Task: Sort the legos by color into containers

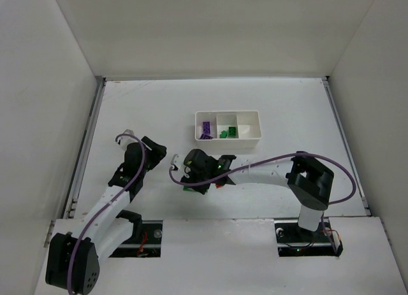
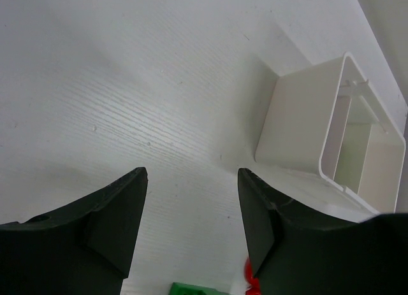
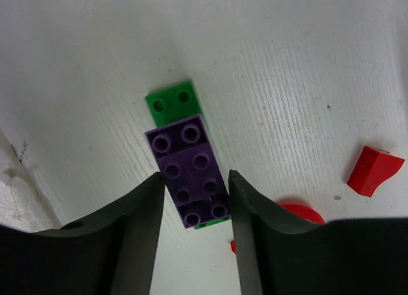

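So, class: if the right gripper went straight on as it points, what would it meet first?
Most likely the purple brick, lying on a green brick, between the fingers of the right gripper; how near is unclear.

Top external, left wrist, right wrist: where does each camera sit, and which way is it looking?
Top external: above and behind the robot, looking down on the table; the left arm and right arm show.
Left wrist: on the left arm, looking past the open left claw at the white tray.
Right wrist: on the right arm, looking down past the right claw at a purple brick atop a green brick.
Shared: top external and left wrist both show the white tray.
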{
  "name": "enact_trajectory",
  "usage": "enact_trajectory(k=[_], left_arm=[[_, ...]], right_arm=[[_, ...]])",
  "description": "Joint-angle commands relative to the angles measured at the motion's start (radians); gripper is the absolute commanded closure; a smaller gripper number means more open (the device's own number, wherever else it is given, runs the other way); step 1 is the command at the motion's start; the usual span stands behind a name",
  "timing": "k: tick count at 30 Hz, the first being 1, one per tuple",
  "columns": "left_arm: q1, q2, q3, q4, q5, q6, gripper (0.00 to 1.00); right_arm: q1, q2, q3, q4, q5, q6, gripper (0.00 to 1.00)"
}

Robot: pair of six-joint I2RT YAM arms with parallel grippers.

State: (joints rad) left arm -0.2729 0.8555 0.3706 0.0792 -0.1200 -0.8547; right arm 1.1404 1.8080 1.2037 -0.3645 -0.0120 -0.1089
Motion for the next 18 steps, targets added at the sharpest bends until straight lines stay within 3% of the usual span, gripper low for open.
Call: enact_trajectory(k=[1,3,7,11,16,18], left_arm=[[0.005,0.007,-0.007,0.040,0.008,0.000,0.44],[0.002,0.010,-0.007,0.042,0.010,0.000,0.44],[-0.002,0.008,-0.007,0.047,0.010,0.000,0.44],[-0.007,0.008,-0.010,0.048,0.010,0.000,0.44],[-0.007,0.004,-0.012,0.048,0.010,0.000,0.44],[-0.007,0.004,-0.012,0.048,0.010,-0.001,0.44]], right_arm=[[0.005,-0.032,0.030,0.047,-0.017,0.005,0.57],[-0.001,-0.035,0.023,0.058,-0.020,0.014,0.63],[-0.011,-0.035,0.007,0.073,-0.016,0.025,0.62],[-0.008,-0.013,0.004,0.079,0.007,0.032,0.48],[-0.008,-0.019,-0.003,0.096,0.004,0.038,0.58],[-0.008,-0.029,-0.006,0.107,0.003,0.038,0.56]])
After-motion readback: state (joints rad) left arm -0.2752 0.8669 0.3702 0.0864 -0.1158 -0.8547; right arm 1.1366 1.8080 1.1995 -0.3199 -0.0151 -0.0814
